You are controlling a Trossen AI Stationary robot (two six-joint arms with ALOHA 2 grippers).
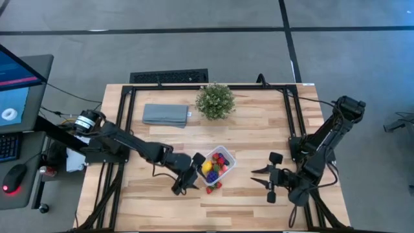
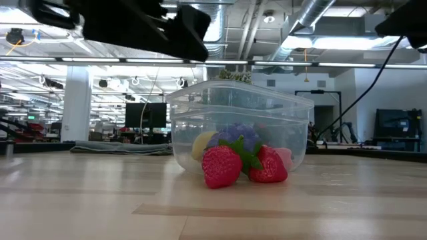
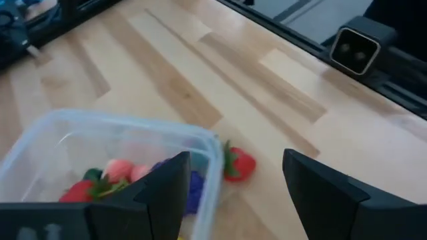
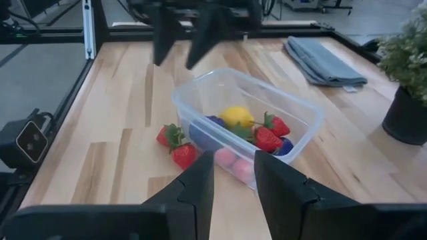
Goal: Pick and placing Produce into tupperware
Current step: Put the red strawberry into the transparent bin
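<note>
Tupperware (image 1: 227, 157) sits mid-table holding most produce (two strawberries (image 4: 175, 145) lie just outside). Left gripper (image 1: 188, 173) hovers beside it, jaws open and empty; right gripper (image 1: 264, 178) waits apart, open.

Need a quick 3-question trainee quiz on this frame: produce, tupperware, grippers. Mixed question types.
1. True or false: every strawberry is inside the tupperware.
2. Which gripper is at the tupperware? A) left gripper B) right gripper
3. Fill in: the yellow piece lies ____ the tupperware.

Key:
1. False. Two strawberries lie on the table beside it.
2. A. It hovers open at the box's edge; the right gripper waits open, apart.
3. inside
</note>
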